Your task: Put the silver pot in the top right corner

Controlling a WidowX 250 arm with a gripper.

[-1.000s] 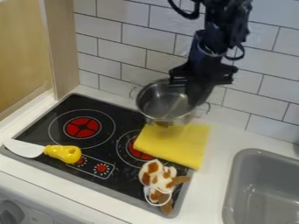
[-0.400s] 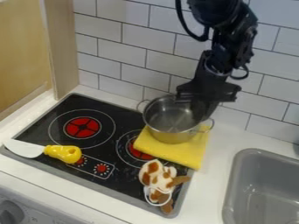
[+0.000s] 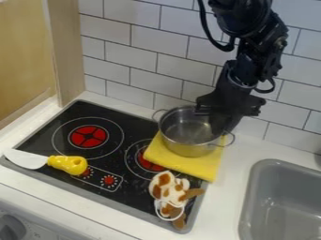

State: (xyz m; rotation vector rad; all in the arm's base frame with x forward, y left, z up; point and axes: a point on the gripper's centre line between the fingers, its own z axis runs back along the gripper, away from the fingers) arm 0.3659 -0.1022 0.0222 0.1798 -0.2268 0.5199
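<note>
Silver pot [image 3: 188,133] shifted right | right rim at tool [image 3: 217,127] | over yellow cloth [image 3: 182,161]

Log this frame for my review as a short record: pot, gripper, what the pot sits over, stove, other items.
pot: silver, two-handled, upright
gripper: at the pot's right side, hanging over its rim
under or behind pot: folded yellow cloth, overlapping the stove's right edge
stove: black top with red burner markings
on stove, front left: knife with yellow handle
on stove, front right: white and brown toy food
right of stove: grey sink
back: white tiled wall
</note>
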